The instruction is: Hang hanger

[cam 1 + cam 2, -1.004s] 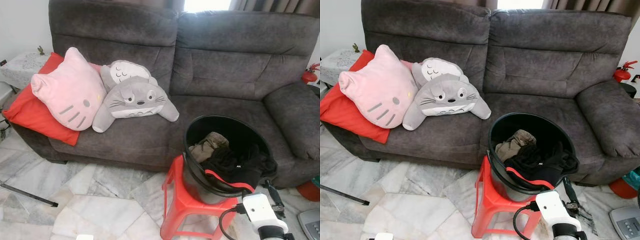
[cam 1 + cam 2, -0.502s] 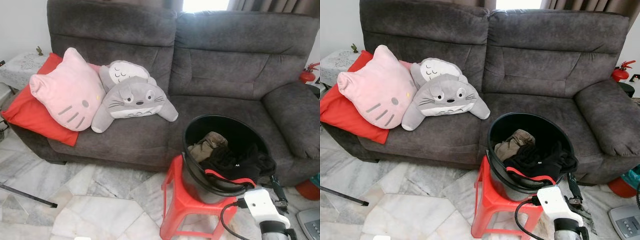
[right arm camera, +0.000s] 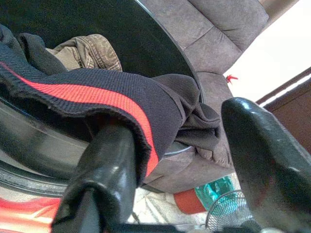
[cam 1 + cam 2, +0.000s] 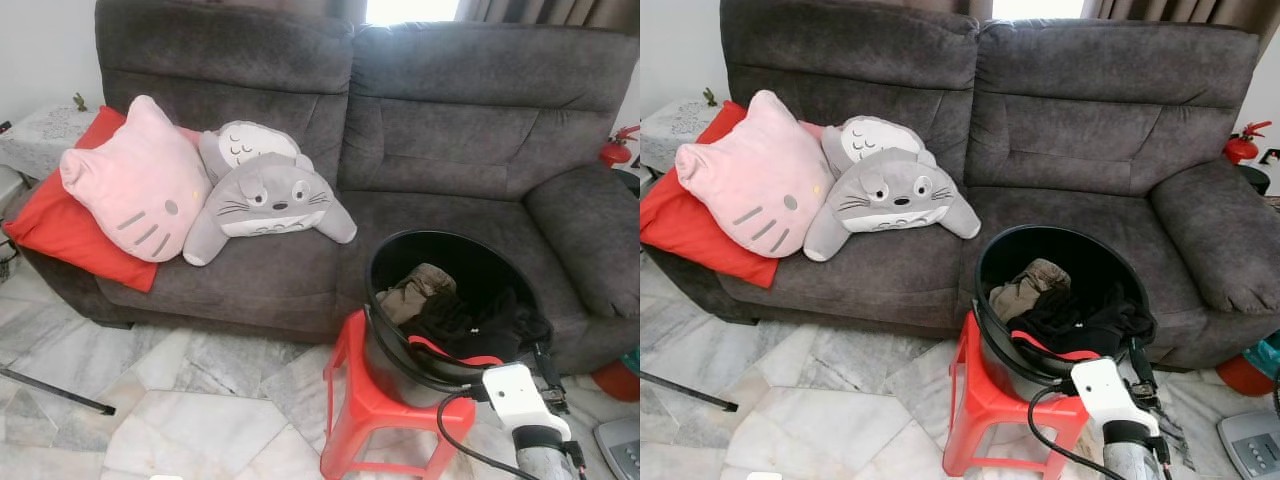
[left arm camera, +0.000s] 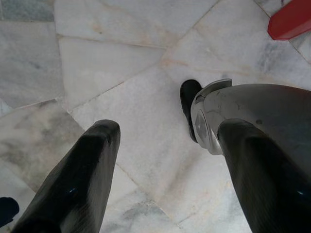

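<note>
Right gripper [image 3: 180, 160] now nearer round black plastic bucket [image 4: 395, 345], fingers spread, one under black garment with red stripe [image 3: 97, 94] at rim, 5 o'clock. Hanger not visible; grasp pending. Left gripper [image 5: 165, 170] spread, idle over floor.

The sofa [image 4: 430, 150] is showing a matt, slightly napped grey cloth, like suede or microfibre. On it, the pink cushion [image 4: 135, 180] and the 2 grey plush toys [image 4: 265, 195] are looking soft and fleecy, and the red cushion [image 4: 60, 225] is showing a smoother woven cloth. The black bucket [image 4: 400, 345] is gleaming like smooth plastic, and the red stool [image 4: 360, 400] under it is looking like glossy moulded plastic. The dark garment [image 3: 146, 104] hanging over the bucket's rim is showing a ribbed knit with a red band. The floor [image 5: 131, 53] is shining as polished marble, veined grey and cream.
</note>
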{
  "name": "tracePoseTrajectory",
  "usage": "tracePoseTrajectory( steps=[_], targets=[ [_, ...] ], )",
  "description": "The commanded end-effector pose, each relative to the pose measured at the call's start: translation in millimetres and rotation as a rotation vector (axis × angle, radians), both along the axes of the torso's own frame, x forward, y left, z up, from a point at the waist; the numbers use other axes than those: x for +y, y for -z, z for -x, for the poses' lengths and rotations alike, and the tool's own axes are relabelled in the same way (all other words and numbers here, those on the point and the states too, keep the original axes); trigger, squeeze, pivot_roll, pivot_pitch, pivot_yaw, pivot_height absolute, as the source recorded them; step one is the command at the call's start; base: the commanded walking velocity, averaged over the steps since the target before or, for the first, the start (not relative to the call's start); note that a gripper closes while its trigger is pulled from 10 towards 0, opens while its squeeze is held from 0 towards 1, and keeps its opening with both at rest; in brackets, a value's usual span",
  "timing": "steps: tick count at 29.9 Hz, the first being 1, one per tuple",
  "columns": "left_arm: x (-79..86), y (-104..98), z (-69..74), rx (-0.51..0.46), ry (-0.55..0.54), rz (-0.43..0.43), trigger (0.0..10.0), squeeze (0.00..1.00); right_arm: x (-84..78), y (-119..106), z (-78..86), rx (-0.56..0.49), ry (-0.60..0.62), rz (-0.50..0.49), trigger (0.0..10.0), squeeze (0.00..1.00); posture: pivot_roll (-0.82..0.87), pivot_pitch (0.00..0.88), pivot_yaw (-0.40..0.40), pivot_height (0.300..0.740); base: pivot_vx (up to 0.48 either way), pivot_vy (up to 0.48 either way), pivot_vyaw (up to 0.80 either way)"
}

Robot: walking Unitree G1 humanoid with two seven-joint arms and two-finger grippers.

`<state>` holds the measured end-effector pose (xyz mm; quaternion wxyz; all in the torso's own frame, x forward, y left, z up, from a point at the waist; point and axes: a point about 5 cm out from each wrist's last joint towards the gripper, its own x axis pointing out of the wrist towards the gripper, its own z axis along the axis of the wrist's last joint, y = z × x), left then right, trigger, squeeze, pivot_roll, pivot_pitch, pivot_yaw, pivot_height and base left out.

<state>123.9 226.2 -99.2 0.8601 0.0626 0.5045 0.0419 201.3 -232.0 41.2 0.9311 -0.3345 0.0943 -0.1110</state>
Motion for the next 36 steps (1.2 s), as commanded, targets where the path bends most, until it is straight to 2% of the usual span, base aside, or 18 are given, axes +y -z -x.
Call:
tracePoseTrajectory(
  steps=[1,11,21,29,36],
  targets=[
    [-1.2,1.9,3.7,0.025,0.005,-0.001,10.0,0.0,-0.1,0.1,-2.0,-0.004,0.004,-0.012,0.0,0.0,-0.09,0.0,-0.041,0.74,0.0,0.0,0.0],
    [-0.3,1.3,2.8,0.021,0.006,-0.002,10.0,0.0,-0.6,-0.2,-3.8,-0.009,0.007,-0.012,0.0,0.0,-0.09,0.0,-0.041,0.74,0.0,0.0,0.0],
    [-6.7,1.0,-2.4,0.008,0.011,0.001,10.0,0.0,-2.1,-6.5,-9.5,-0.046,0.013,0.007,0.0,0.0,-0.09,0.0,-0.038,0.74,0.0,0.0,0.0],
    [-4.7,0.0,-4.4,0.004,0.011,0.0,10.0,0.0,-15.4,-22.8,-23.2,-0.102,0.048,0.04,0.0,0.0,-0.09,0.0,-0.037,0.74,0.0,0.0,0.0],
    [-3.8,-0.1,-4.5,0.005,0.012,-0.001,10.0,0.0,-35.1,-51.0,-41.1,-0.19,0.08,0.086,0.0,0.0,-0.1,0.0,-0.029,0.74,0.0,0.0,0.0]
  ],
)
